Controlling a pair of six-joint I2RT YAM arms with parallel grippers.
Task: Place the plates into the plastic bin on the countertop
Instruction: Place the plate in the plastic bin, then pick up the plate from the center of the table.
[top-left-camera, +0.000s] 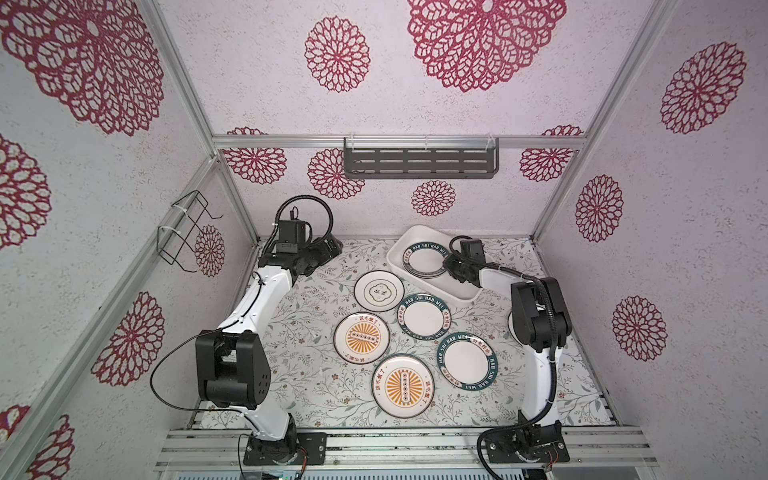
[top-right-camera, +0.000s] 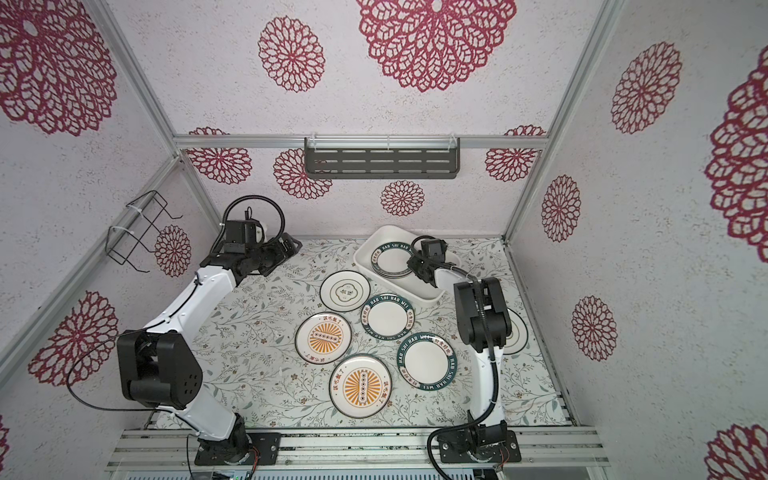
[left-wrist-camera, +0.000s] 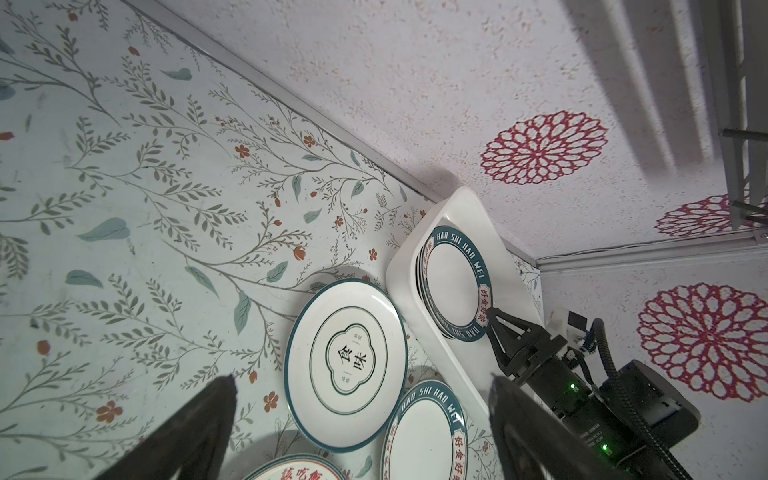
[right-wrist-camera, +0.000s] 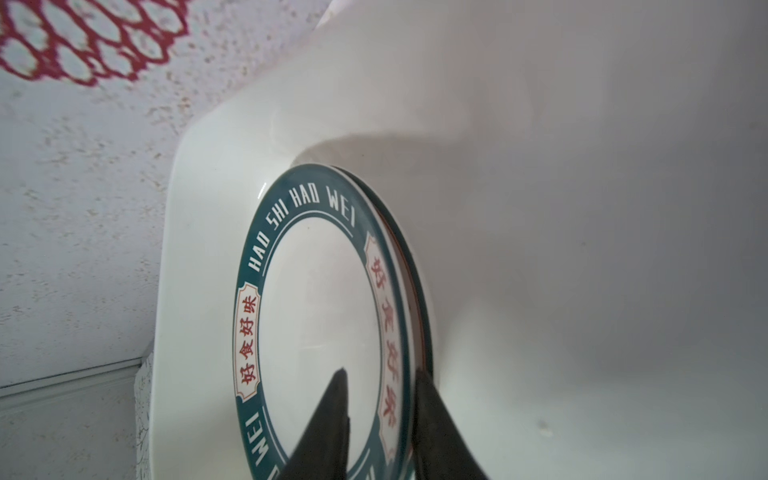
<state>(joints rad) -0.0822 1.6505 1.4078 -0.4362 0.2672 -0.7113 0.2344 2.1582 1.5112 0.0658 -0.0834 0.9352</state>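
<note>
Red floral medallions cover the walls (top-left-camera: 249, 83) of the enclosure. The pale table (top-left-camera: 316, 374), printed with grey-green leafy vines, carries the work.

**Step in hand (my judgement):** setting a plate down in the bin. The shallow white rectangular plastic bin (top-left-camera: 455, 293) sits at the far right of the table. It holds a stack of round white plates (top-left-camera: 422, 259), the top one with a dark teal lettered rim.

**Right end effector** (right-wrist-camera: 380, 374): it is at the stack's right edge. Its dark fingers (right-wrist-camera: 324, 424) straddle the top plate's rim, one over the face and one behind the edge. The gap is narrow, and I cannot tell whether they are pinching the rim or merely flanking it.

**Outstanding:** six plates lie flat on the table outside the bin.
- a clover-emblem plate (top-left-camera: 379, 291)
- a teal-rimmed plate (top-left-camera: 424, 316) just beside the bin's near wall
- a second teal-rimmed plate (top-left-camera: 466, 360)
- two orange sunburst plates (top-left-camera: 362, 337)
- one plate half hidden behind the right arm (top-right-camera: 517, 337)

**Next move calls for:** a full release, then a withdrawal upward that does not drag the stack. After that comes a rim pinch on a flat plate, probably the nearest teal-rimmed one, which means getting one finger under its edge.

**Pose:**
- The right arm has its elbow folded high, with the forearm reaching forward and down into the bin.
- The left arm stretches toward the table's far left corner.
- The left end effector (left-wrist-camera: 361, 380) gapes wide and empty above the table.
</note>
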